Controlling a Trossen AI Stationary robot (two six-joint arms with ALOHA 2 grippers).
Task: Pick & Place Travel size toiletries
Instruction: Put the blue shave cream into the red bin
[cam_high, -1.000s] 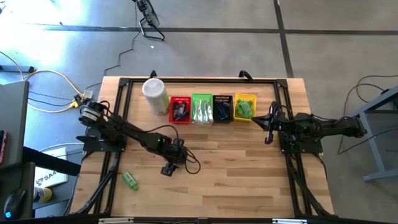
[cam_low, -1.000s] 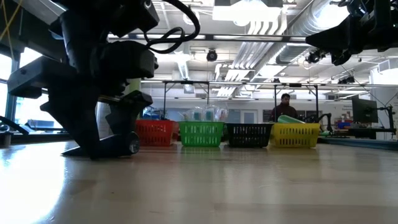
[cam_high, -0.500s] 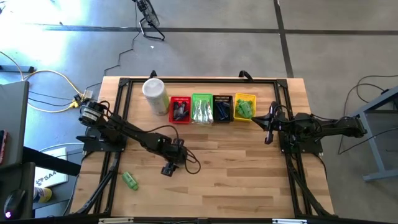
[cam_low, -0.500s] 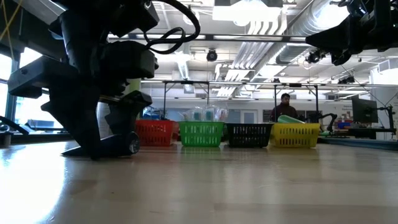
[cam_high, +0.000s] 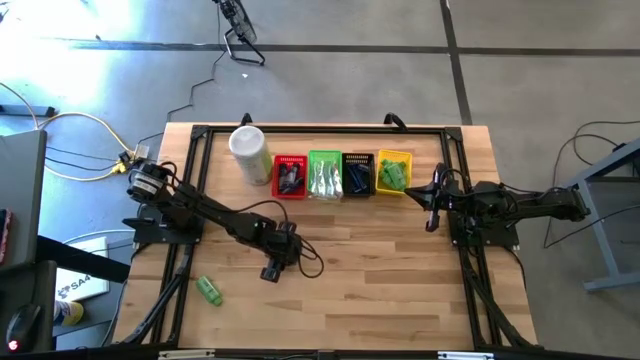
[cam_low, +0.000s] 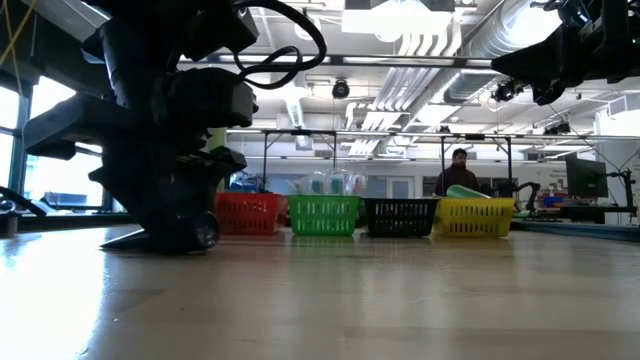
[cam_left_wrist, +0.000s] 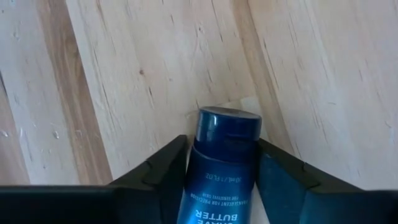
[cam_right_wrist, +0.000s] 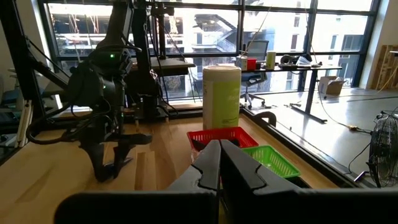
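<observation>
Centrally on the pale wooden table (cam_high: 380, 290), the left gripper (cam_high: 270, 272) is lowered to the surface, its two dark fingers (cam_left_wrist: 155, 177) set on either side of a dark blue plastic tube with a rounded cap (cam_left_wrist: 217, 165) that lies flat on the wood; both fingers sit close against the tube's sides, though a firm grip cannot be told; the right gripper (cam_right_wrist: 219, 163) hangs near the table's right edge with its fingers pressed together, holding nothing; along the far edge stand four small plastic baskets in a row, red (cam_high: 290, 176), green (cam_high: 324, 175), black (cam_high: 358, 174) and yellow (cam_high: 393, 171), each containing small toiletry items; a tall white cylindrical canister (cam_high: 249, 154) stands just beside the red basket; a bright green mini bottle (cam_high: 209, 290) lies alone near the table's front left corner, well apart from the left gripper; a person (cam_low: 456, 172) shows in the room behind the baskets.
</observation>
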